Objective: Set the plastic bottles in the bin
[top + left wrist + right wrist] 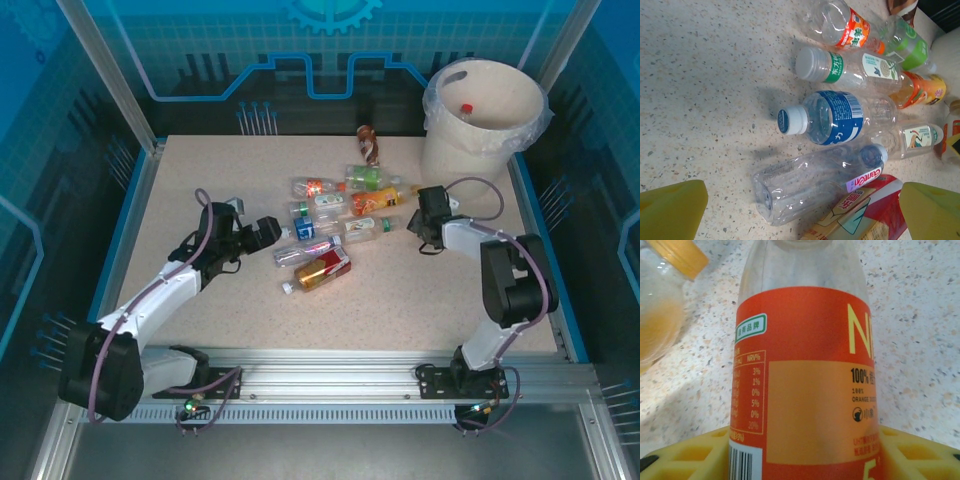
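Pick step: right gripper (805, 455) flanks the orange-labelled bottle (805, 365); I cannot tell if it clamps; left gripper (802, 210) wide open. Next: I secure, lift, carry to far-right bin (465, 155).

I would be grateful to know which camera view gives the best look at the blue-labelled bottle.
The left wrist view: the blue-labelled bottle lies close up and whole on its side, with its white cap and label print clear. The top external view shows it small, among the other bottles.
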Tool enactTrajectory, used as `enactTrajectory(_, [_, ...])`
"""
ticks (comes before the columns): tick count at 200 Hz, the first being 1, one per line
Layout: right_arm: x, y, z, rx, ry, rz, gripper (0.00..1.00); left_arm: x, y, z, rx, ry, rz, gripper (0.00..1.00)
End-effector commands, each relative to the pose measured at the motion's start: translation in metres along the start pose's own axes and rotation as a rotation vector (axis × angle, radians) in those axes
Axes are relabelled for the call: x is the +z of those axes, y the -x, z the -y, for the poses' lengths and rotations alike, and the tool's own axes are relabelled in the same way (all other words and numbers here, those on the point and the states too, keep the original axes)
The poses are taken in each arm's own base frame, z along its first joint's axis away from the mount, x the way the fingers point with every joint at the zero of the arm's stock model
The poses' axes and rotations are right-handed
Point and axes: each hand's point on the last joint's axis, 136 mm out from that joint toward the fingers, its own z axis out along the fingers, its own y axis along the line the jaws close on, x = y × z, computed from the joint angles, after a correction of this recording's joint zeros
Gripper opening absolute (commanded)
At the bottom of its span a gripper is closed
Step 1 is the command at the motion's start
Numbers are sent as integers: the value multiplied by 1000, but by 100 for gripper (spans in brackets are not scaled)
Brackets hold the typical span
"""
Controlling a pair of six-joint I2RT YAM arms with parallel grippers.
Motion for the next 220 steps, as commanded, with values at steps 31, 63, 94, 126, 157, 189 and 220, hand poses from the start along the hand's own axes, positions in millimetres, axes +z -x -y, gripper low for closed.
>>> enactTrajectory(31, [-56, 15, -35, -136, 166, 106, 46, -8, -11, 25, 227, -47, -37, 99])
enactTrajectory(63, [-89, 20, -63, -196, 336, 163, 42, -10, -23, 36, 364, -22, -43, 99])
enactTrajectory(94, [-130, 38, -95, -240, 508, 245, 41, -8, -32, 47, 405, -52, -53, 99])
enactTrajectory(126, [-178, 68, -119, -286, 648, 348, 41, -6, -36, 53, 406, -72, -62, 99])
enactTrajectory(157, [-212, 105, -121, -263, 702, 414, 41, -7, -41, 61, 408, -127, -82, 99])
enactTrajectory(189, [-231, 154, -107, -162, 746, 441, 41, -9, -50, 65, 425, -170, -110, 99])
enactTrajectory(220, [-233, 195, -94, -94, 731, 436, 41, -12, -58, 65, 437, -193, -137, 99])
